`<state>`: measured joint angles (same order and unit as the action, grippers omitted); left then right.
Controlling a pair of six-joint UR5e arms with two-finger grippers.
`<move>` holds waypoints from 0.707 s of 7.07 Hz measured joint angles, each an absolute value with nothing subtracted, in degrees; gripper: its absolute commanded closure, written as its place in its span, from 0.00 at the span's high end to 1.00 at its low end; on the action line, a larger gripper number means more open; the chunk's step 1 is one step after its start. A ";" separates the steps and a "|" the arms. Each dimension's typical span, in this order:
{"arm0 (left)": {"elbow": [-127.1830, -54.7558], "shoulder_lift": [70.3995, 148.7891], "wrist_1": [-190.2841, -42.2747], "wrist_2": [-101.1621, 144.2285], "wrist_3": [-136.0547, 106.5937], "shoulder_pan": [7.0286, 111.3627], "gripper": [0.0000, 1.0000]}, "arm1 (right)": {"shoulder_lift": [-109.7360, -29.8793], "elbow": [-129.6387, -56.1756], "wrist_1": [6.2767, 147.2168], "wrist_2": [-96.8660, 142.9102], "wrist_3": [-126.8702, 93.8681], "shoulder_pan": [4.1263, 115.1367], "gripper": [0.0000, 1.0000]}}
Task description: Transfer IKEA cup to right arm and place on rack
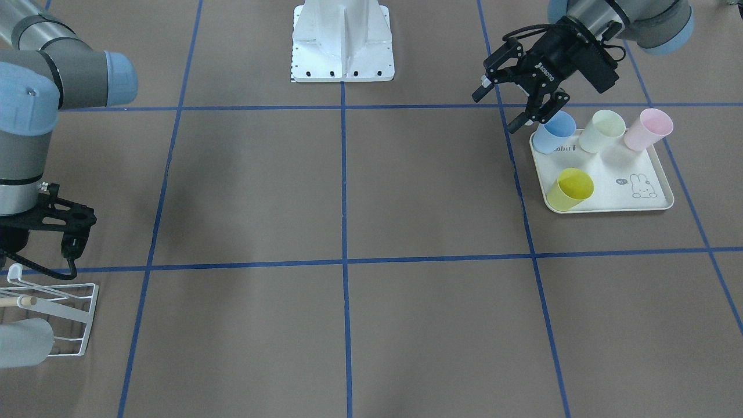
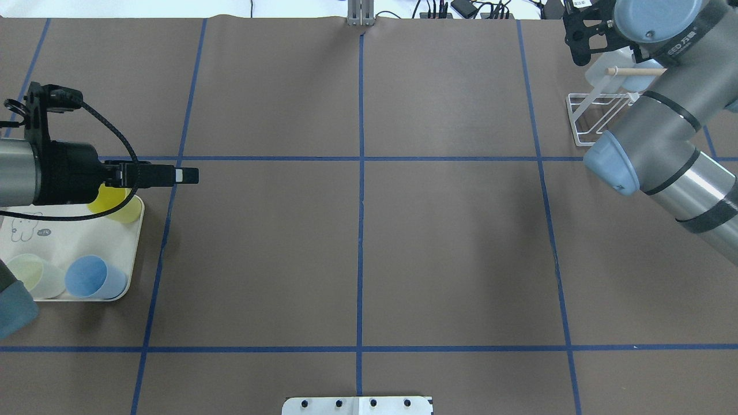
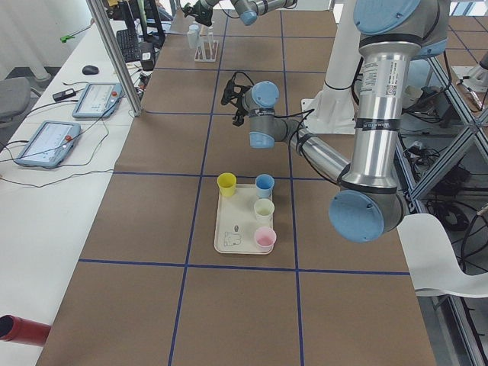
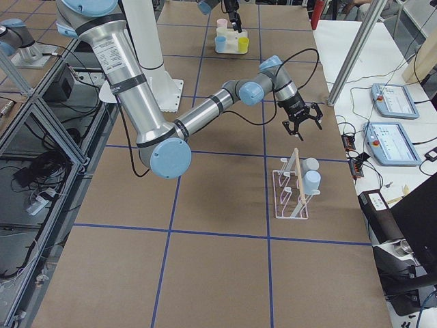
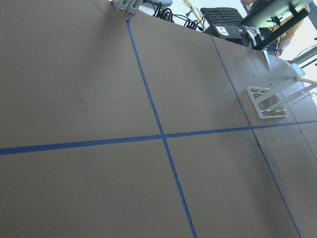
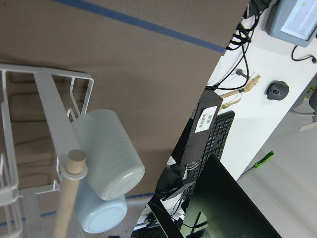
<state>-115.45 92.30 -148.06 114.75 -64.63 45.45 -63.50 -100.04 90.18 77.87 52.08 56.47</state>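
Left tool [image 1: 498, 110] hangs wide open and empty above the tray [image 1: 609, 168], where the blue cup [image 1: 551, 133] stands with three other cups [image 1: 574, 188]. Right tool [image 4: 303, 130] is open too, empty, near the rack [image 4: 298, 178] holding two cups [image 6: 106, 153].

tray [image 1: 603, 196]: cream, rabbit drawing | keyboard [image 5: 223, 15]: beyond table edge | mouse [image 3: 90, 69]: white side bench

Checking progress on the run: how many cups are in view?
6. Four stand on the tray: blue cup, cream cup, pink cup, yellow cup. Two are on the rack: a pale cup and a second pale cup. More may hide behind the arms.
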 measured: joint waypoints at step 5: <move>-114.07 84.35 -148.09 113.27 -45.31 50.38 1.00 | -63.73 -115.69 95.52 93.01 4.14 50.52 0.99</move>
